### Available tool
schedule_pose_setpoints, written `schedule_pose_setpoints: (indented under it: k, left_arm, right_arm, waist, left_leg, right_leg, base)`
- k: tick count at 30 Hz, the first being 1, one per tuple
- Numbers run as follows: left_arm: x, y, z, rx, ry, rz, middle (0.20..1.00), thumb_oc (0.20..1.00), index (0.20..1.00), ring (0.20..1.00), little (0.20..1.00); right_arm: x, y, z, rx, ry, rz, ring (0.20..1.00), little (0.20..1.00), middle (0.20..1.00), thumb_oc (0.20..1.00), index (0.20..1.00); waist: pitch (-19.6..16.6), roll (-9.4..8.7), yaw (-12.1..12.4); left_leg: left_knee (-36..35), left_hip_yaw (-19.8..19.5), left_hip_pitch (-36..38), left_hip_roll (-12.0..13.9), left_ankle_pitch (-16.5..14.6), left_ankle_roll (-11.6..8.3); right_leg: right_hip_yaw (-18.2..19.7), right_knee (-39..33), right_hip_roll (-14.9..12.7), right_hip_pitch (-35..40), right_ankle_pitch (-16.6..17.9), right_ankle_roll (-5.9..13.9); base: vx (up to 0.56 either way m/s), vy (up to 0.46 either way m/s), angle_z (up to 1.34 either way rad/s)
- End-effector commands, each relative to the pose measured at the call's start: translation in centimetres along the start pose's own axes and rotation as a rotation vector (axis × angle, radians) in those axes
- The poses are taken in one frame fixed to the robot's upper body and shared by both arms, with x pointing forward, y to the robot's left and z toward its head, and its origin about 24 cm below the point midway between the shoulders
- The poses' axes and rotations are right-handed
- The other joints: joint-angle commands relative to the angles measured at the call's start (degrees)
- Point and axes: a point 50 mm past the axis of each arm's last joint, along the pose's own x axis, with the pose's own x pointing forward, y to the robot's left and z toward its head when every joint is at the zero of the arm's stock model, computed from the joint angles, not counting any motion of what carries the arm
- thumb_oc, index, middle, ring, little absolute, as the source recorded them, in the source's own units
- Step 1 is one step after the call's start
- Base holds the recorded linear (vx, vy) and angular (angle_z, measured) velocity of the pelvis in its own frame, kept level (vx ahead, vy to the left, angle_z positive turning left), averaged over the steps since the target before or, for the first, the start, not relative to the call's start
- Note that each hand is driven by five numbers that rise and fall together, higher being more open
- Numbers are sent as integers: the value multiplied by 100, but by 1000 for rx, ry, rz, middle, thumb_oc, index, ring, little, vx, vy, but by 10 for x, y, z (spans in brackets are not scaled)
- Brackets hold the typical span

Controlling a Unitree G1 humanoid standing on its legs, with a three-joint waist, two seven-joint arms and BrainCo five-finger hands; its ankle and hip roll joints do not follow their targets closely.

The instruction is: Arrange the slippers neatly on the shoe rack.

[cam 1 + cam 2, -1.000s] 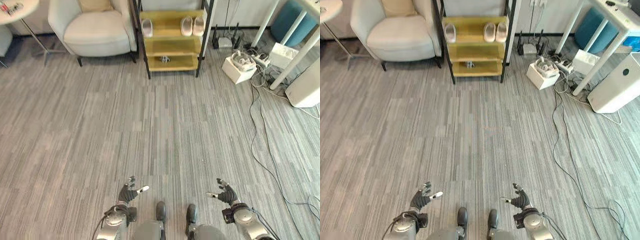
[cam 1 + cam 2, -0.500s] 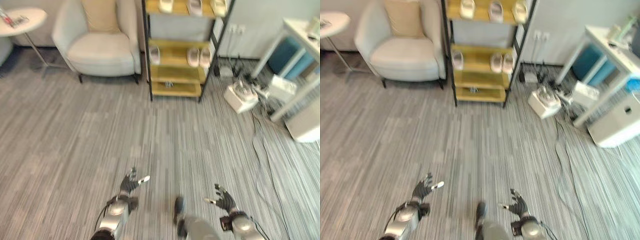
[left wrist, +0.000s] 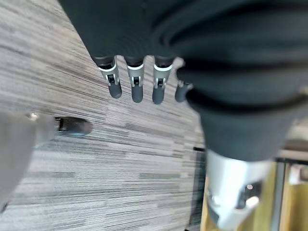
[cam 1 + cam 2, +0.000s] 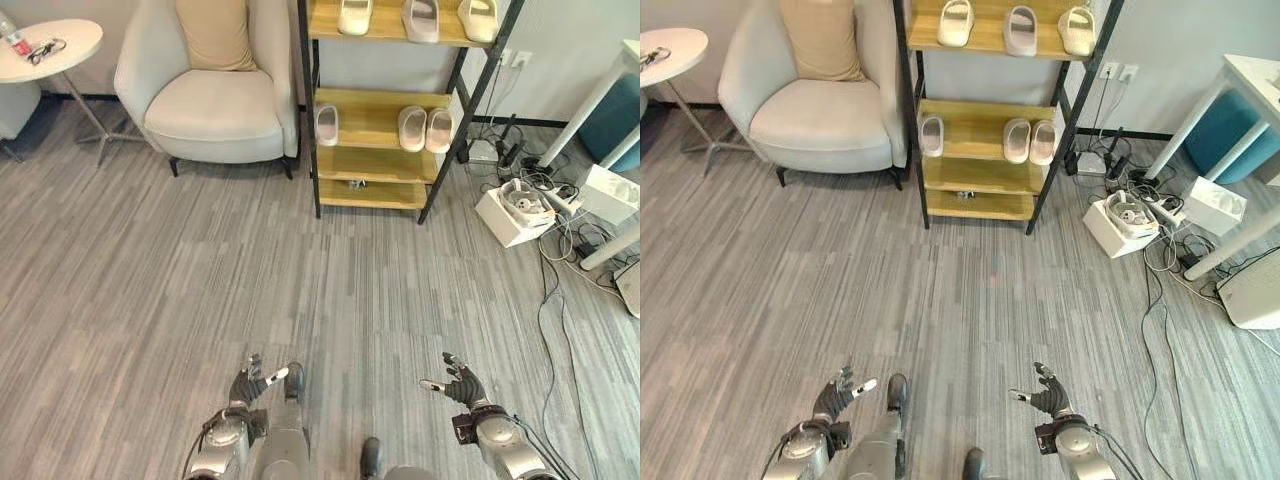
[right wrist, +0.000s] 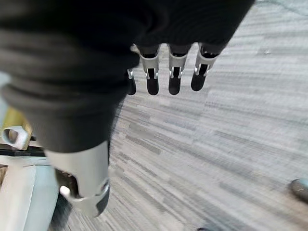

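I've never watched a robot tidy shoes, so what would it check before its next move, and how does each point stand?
1. Both hands free: ok. The left hand and right hand are open and hold nothing.
2. Shoe rack in sight: ok, straight ahead beside the armchair.
3. Slippers on the rack: ok. Three on the top shelf, three on the middle shelf.
4. Pairs neat: not ok. The middle shelf's left slipper sits apart from the other two.
5. Rack within reach: not ok, bare floor lies between.

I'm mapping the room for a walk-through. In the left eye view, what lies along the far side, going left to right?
Round side table → armchair → shoe rack → white box
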Motion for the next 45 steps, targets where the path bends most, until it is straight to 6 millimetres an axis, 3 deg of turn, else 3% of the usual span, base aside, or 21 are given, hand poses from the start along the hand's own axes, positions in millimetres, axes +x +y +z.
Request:
schedule_pose_setpoints:
  k: [1, 5, 6, 9, 12, 15, 20, 22, 23, 24, 26, 28, 29, 32, 35, 37, 38, 39, 42, 43, 45]
  left_arm:
    - [8, 6, 38, 31, -153, -8, 1000, 1000, 1000, 1000, 1000]
    - [10, 6, 43, 59, -161, -20, 1000, 1000, 1000, 1000, 1000]
    - [11, 6, 47, 69, -171, -28, 1000, 1000, 1000, 1000, 1000]
    - [13, 2, 55, 87, -190, -41, 1000, 1000, 1000, 1000, 1000]
    - [14, 0, 62, 93, -219, -52, 1000, 1000, 1000, 1000, 1000]
    - [15, -3, 67, 82, -231, -62, 1000, 1000, 1000, 1000, 1000]
    - [15, -11, 68, 70, -238, -88, 1000, 1000, 1000, 1000, 1000]
    - [13, -11, 64, 58, -226, -97, 1000, 1000, 1000, 1000, 1000]
    - [14, -11, 63, 49, -221, -95, 1000, 1000, 1000, 1000, 1000]
    - [15, -10, 62, 24, -208, -76, 1000, 1000, 1000, 1000, 1000]
    - [15, -7, 57, 22, -189, -63, 1000, 1000, 1000, 1000, 1000]
    - [15, -6, 55, 28, -180, -61, 1000, 1000, 1000, 1000, 1000]
    - [14, -5, 50, 41, -166, -54, 1000, 1000, 1000, 1000, 1000]
    - [12, 1, 39, 46, -129, -32, 1000, 1000, 1000, 1000, 1000]
    - [11, 5, 37, 53, -124, -24, 1000, 1000, 1000, 1000, 1000]
    - [12, 6, 40, 61, -128, -24, 1000, 1000, 1000, 1000, 1000]
    - [14, 6, 48, 65, -151, -24, 1000, 1000, 1000, 1000, 1000]
    - [15, 5, 49, 62, -155, -21, 1000, 1000, 1000, 1000, 1000]
    - [15, 6, 55, 57, -175, -19, 1000, 1000, 1000, 1000, 1000]
    - [16, 5, 57, 41, -182, -18, 1000, 1000, 1000, 1000, 1000]
    - [17, 5, 56, 44, -175, -16, 1000, 1000, 1000, 1000, 1000]
  right_arm:
    - [5, 8, 29, 21, -130, 26, 1000, 1000, 1000, 1000, 1000]
    - [8, 20, 36, 27, -143, 59, 1000, 1000, 1000, 1000, 1000]
    - [9, 22, 41, 33, -156, 66, 1000, 1000, 1000, 1000, 1000]
    - [9, 25, 46, 36, -170, 73, 1000, 1000, 1000, 1000, 1000]
    - [10, 22, 47, 37, -172, 66, 1000, 1000, 1000, 1000, 1000]
    - [12, 20, 49, 32, -170, 60, 1000, 1000, 1000, 1000, 1000]
    - [8, 18, 42, 9, -159, 65, 1000, 1000, 1000, 1000, 1000]
    - [6, 14, 38, -3, -158, 72, 1000, 1000, 1000, 1000, 1000]
    - [6, 13, 40, -9, -167, 73, 1000, 1000, 1000, 1000, 1000]
    - [7, 7, 40, -8, -163, 62, 1000, 1000, 1000, 1000, 1000]
    - [6, 4, 38, 7, -157, 53, 1000, 1000, 1000, 1000, 1000]
    - [6, 2, 38, 10, -155, 44, 1000, 1000, 1000, 1000, 1000]
    - [6, -1, 37, 15, -152, 25, 1000, 1000, 1000, 1000, 1000]
    - [5, 6, 32, 13, -134, 38, 1000, 1000, 1000, 1000, 1000]
    - [5, 13, 34, 7, -142, 64, 1000, 1000, 1000, 1000, 1000]
    - [7, 20, 41, 3, -159, 87, 1000, 1000, 1000, 1000, 1000]
    - [9, 25, 50, 4, -191, 104, 1000, 1000, 1000, 1000, 1000]
    - [10, 27, 53, 8, -199, 107, 1000, 1000, 1000, 1000, 1000]
    - [10, 27, 53, 18, -196, 110, 1000, 1000, 1000, 1000, 1000]
    - [10, 27, 55, 18, -200, 109, 1000, 1000, 1000, 1000, 1000]
    - [9, 26, 50, 5, -183, 105, 1000, 1000, 1000, 1000, 1000]
  waist:
    - [-20, -529, 162]
    - [-67, -583, 198]
    - [20, -522, 143]
    - [181, -426, 47]
    - [194, -412, -32]
    - [234, -422, -150]
    - [47, -489, -300]
    - [-52, -422, -318]
    - [-27, -422, -295]
    - [171, -541, -172]
    - [179, -604, -89]
    - [180, -567, -35]
    - [172, -447, 62]
    - [89, -415, 119]
    - [-7, -523, 131]
    - [30, -559, 179]
    - [194, -489, 120]
    - [238, -459, 94]
    - [241, -431, 42]
    - [269, -421, -32]
    - [255, -452, -111]
  left_leg:
    - [303, -19, 266, -197, -585, -164]
    - [461, 165, 472, -386, -945, 105]
    - [509, 169, 560, -441, -1039, 216]
    - [515, 189, 765, -477, -1163, 313]
    - [379, 194, 1041, -507, -1307, 261]
    - [356, 188, 1340, -430, -1482, 136]
    - [392, 126, 1774, -217, -1770, -94]
    - [1148, 41, 1589, 90, -1642, -302]
    - [1499, -23, 1453, 105, -1505, -310]
    - [2823, -504, 505, -129, -1171, -283]
    - [2209, -284, 90, -229, -1430, -194]
    - [1809, -159, -14, -178, -1211, -204]
    - [1055, 20, -249, -24, -654, -266]
    - [475, 133, -32, 3, -484, -275]
    - [639, 170, 131, -184, -699, -127]
    - [785, 237, 226, -311, -955, 70]
    - [872, 223, 343, -376, -1104, 236]
    - [871, 196, 417, -389, -1153, 268]
    - [668, 184, 718, -406, -1224, 222]
    - [510, 168, 942, -350, -1255, 135]
    - [480, 115, 1117, -305, -1359, 26]
  right_leg:
    - [-87, 295, -527, -448, 7, 571]
    - [91, 1045, -727, -712, -1, 773]
    - [184, 1798, -752, -1048, 158, 851]
    - [173, 2584, -808, -1611, 482, 862]
    - [-160, 1776, -916, -1725, 470, 782]
    - [-386, 743, -1003, -1901, 825, 872]
    - [-356, 457, -979, -1795, 1022, 891]
    - [-440, 470, -723, -1552, 818, 682]
    - [-443, 473, -662, -1478, 754, 609]
    - [-435, 445, -571, -1137, 459, 344]
    - [-458, 334, -569, -888, 285, 389]
    - [-462, 302, -539, -777, 214, 385]
    - [-482, 235, -411, -566, 93, 380]
    - [-466, 264, -372, -417, -27, 444]
    - [-268, 482, -576, -388, -99, 559]
    - [-171, 1250, -734, -651, -102, 685]
    - [-6, 2348, -772, -1263, 275, 778]
    - [41, 2547, -772, -1451, 355, 776]
    - [-210, 1901, -823, -1578, 294, 686]
    - [-364, 1156, -848, -1735, 490, 718]
    - [-312, 626, -860, -1715, 597, 795]
  base:
    - [206, 187, -34]
    - [155, 201, -21]
    - [43, 98, -18]
    - [91, 101, 1]
    - [249, -51, -5]
    - [297, -148, 0]
    - [343, -213, 3]
    - [339, -334, 22]
    - [315, -379, 2]
    - [392, -297, 24]
    - [370, -96, -11]
    - [210, 77, -27]
    - [181, 72, -11]
    - [369, 196, -10]
    - [333, 252, -33]
    - [197, 226, 11]
    - [142, 181, 8]
    - [168, 127, 18]
    - [236, -80, 17]
    - [317, -213, 2]
    - [314, -230, -1]
